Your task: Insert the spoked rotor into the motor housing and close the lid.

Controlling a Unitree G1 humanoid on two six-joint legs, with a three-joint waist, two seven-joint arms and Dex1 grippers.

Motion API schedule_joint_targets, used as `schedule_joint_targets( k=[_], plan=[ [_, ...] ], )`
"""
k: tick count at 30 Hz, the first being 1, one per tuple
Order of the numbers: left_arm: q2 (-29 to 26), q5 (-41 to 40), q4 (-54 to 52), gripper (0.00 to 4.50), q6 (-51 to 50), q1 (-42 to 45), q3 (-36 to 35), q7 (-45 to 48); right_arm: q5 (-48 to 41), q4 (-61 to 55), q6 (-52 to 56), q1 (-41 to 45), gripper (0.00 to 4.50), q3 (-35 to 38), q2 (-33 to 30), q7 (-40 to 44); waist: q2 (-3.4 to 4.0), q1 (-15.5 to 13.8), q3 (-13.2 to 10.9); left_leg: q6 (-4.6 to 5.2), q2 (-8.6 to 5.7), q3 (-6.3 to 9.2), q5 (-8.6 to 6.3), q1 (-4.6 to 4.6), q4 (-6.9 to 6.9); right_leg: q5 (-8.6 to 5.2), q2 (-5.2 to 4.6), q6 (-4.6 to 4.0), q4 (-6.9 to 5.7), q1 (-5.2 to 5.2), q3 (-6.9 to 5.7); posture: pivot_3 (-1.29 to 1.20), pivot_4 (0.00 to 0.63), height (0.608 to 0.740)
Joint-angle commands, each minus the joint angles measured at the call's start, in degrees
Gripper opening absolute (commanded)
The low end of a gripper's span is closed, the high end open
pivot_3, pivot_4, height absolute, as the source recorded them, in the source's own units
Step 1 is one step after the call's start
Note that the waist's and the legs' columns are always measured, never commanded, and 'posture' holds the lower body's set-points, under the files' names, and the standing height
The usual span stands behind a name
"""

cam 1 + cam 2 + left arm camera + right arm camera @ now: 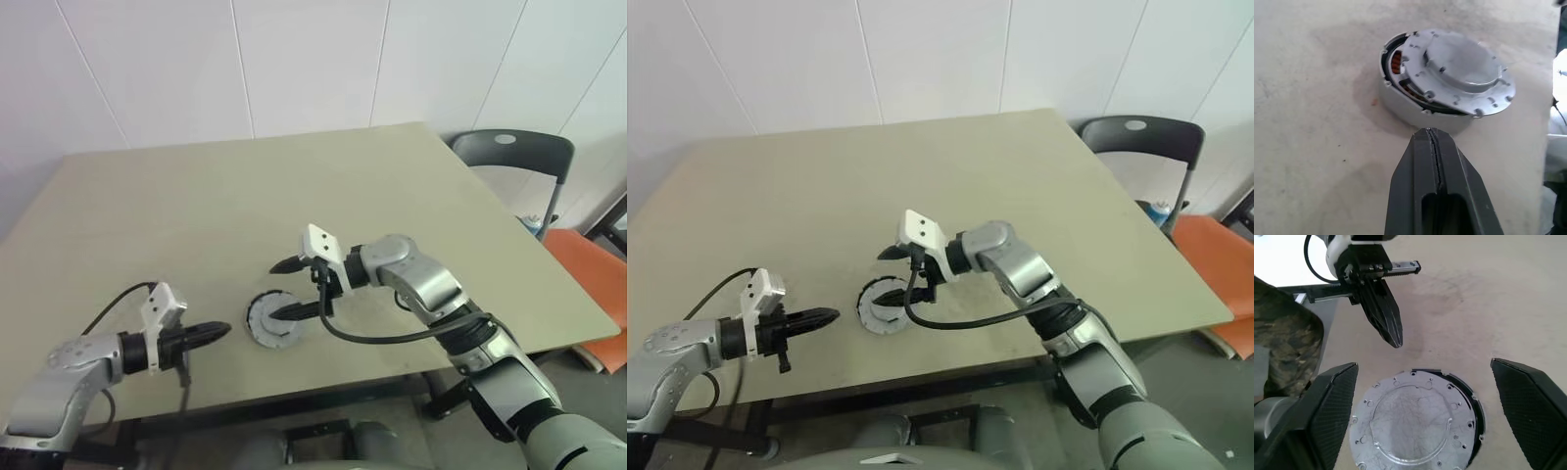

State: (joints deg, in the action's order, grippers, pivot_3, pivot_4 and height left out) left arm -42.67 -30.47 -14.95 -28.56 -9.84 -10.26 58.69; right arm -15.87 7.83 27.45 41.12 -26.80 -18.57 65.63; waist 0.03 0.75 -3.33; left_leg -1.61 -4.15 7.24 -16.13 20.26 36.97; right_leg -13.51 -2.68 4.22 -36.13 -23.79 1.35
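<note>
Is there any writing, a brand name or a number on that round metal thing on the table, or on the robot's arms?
None can be read.
Grey lid: holes and notches, no lettering.
Motor housing: plain grey wall, no label.
Left tool and right tool: no print visible.

Head pair high over table point(294, 186), wrist cameras close on lid point(1418, 423)
</note>
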Motion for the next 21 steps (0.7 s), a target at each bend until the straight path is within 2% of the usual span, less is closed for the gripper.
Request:
schedule_joint_targets(
  k=[1, 6, 13, 21],
  plan=[
    [0.0, -0.9, -3.6, 0.0, 2.1, -1.3, -3.1, -0.6, 2.2, 2.8, -2.6, 2.6, 4.46, -0.2, 1.9, 0.2, 0.0, 0.0, 0.0, 0.0, 0.0, 0.0, 0.0, -0.01, 0.0, 0.0, 0.0, 0.0, 0.0, 0.01, 0.0, 0.0, 0.0, 0.74],
    [1.2, -2.5, -7.5, 0.0, 4.7, -4.8, -5.7, -0.2, 3.2, 4.6, -2.4, 2.3, 4.46, -0.7, 2.7, 2.5, 0.01, 0.0, 0.0, -0.01, 0.0, -0.01, 0.0, -0.01, -0.01, -0.01, 0.01, -0.02, -0.01, -0.02, 0.0, 0.0, 0.0, 0.74],
    [2.9, -3.4, -9.2, 0.0, 7.3, -8.4, -5.9, 0.3, 4.9, 5.4, -2.3, 1.7, 4.46, -1.2, 2.5, 4.2, 0.02, 0.0, 0.0, -0.01, 0.0, -0.01, 0.0, -0.03, 0.01, -0.08, 0.01, -0.14, -0.03, 0.02, 0.0, 0.0, 0.0, 0.74],
    [5.2, -0.7, -7.3, 0.0, 13.9, -11.1, -3.9, 1.3, 11.5, 8.9, -9.4, 1.0, 4.46, -4.1, 1.5, 4.1, 0.03, 0.0, 0.0, -0.01, 0.0, -0.06, 0.0, -0.12, 0.0, -0.09, 0.02, -0.15, -0.01, 0.09, -0.01, 0.0, 0.0, 0.74]
  ],
)
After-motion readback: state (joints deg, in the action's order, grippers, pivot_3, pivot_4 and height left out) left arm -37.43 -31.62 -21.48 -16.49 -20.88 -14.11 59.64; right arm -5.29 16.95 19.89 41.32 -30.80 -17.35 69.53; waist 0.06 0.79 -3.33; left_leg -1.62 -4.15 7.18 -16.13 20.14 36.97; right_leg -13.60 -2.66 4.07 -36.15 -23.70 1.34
